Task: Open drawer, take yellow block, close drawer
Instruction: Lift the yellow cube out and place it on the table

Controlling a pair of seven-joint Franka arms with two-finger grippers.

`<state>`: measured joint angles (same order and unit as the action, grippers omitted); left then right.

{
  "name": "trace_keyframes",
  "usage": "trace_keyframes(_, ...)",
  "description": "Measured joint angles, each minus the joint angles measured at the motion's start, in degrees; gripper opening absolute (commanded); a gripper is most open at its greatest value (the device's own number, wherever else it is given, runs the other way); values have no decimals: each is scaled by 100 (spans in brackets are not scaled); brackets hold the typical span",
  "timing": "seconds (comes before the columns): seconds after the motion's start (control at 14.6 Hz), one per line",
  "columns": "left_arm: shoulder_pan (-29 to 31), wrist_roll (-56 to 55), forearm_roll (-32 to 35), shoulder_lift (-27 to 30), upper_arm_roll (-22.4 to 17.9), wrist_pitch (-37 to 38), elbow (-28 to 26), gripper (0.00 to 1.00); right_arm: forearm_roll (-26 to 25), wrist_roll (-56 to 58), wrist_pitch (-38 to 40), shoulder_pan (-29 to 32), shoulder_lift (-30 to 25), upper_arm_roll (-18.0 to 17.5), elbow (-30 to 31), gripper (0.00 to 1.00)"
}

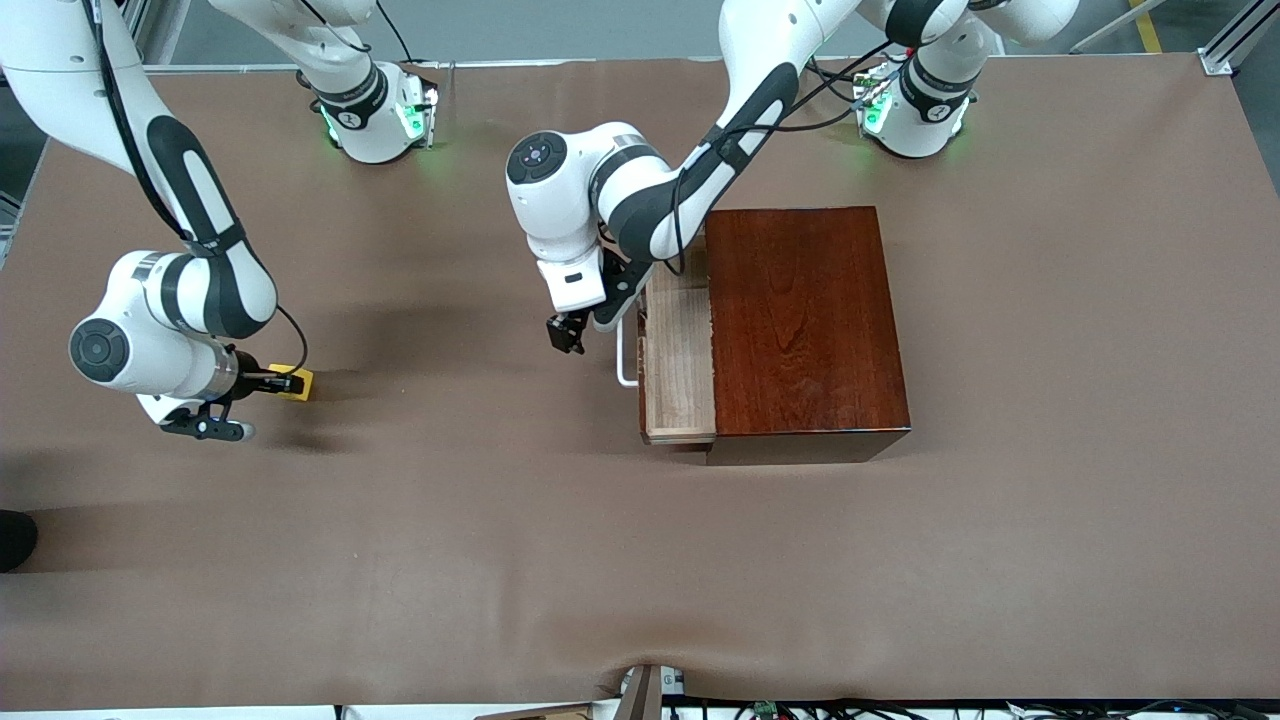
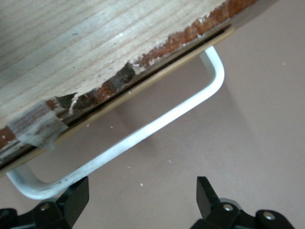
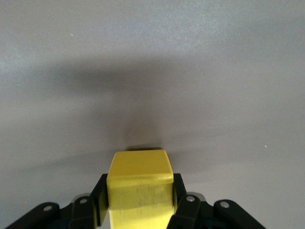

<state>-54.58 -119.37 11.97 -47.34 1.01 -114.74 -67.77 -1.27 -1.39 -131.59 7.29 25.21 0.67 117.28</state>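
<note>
Yellow block [image 3: 139, 188]: small bright cube, seated between the two black fingers [image 3: 98, 200] of the right gripper [image 1: 283, 381], which press against its two flanks; top face and one side face show in the right wrist view. In the front view it lies at about 9 o'clock from the wooden box [image 1: 805, 320], well apart from it, toward the right arm's end of the table [image 1: 640, 560], low over the brown cover; whether it touches the cover cannot be told.

Left gripper [image 1: 566, 333]: fingers [image 2: 74, 198] spread wide, holding nothing, hanging just beside the white handle [image 2: 143, 136], at 9 o'clock from it in the front view. The left wrist view shows the handle bar clear of the right fingertip, its near end overlapped by the left one.

Drawer [image 1: 678, 350]: partly slid out of the glossy reddish-brown box toward the right arm's end, pale wood floor exposed, no contents visible in the exposed part. Front edge shows chipped finish and a patch of tape [image 2: 35, 126]
</note>
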Motion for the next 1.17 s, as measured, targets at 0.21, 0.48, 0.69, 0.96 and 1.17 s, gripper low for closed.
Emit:
trace_keyframes(0.21, 48, -54, -1, 1, -12, 344, 52, 100, 0, 0, 3, 19, 0, -2, 4, 100)
trace_keyframes(0.48, 277, -54, -62, 30, -27, 1036, 92, 100, 0, 0, 178, 19, -34, -62, -105, 100)
trace_keyframes(0.69, 347, -54, -142, 35, -27, 1195, 95, 100, 0, 0, 840, 15, -134, -118, -596, 100)
trace_keyframes(0.96, 477, -56, -196, 35, -31, 1332, 96, 100, 0, 0, 2257, -26, -296, -198, -1734, 100)
trace_keyframes(1.17, 544, -57, -221, 35, -30, 1399, 95, 100, 0, -8, 3275, -202, -362, -238, -2685, 100)
